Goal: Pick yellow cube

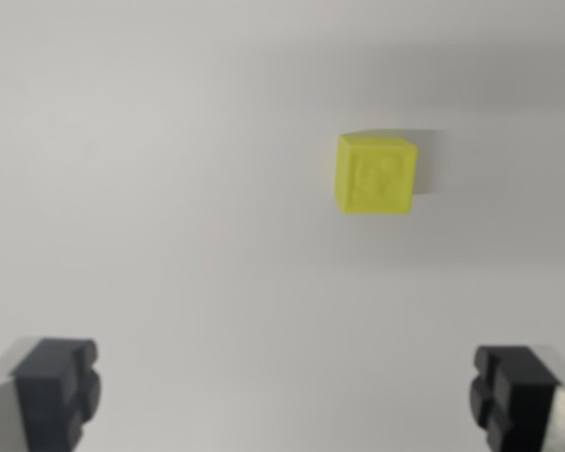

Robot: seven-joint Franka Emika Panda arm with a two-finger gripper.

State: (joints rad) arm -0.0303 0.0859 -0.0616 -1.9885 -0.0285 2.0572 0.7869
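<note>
The yellow cube (377,174) sits on the pale worktop (169,188), above centre and toward the wrist view's right. The tool (284,395) has its dark fingers (56,391) spread wide at the bottom corners, holding nothing, well apart from the cube.

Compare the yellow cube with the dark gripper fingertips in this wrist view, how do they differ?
The small yellow cube is bright and boxy, while the dark grey gripper fingers are dull and ridged. The cube sits whole in the upper part of the wrist view, right of centre; the fingers are cut off by the bottom corners. The cube rests on the pale surface casting a shadow, while the gripper stands wide open, holding nothing. Both look slightly blurred.
</note>
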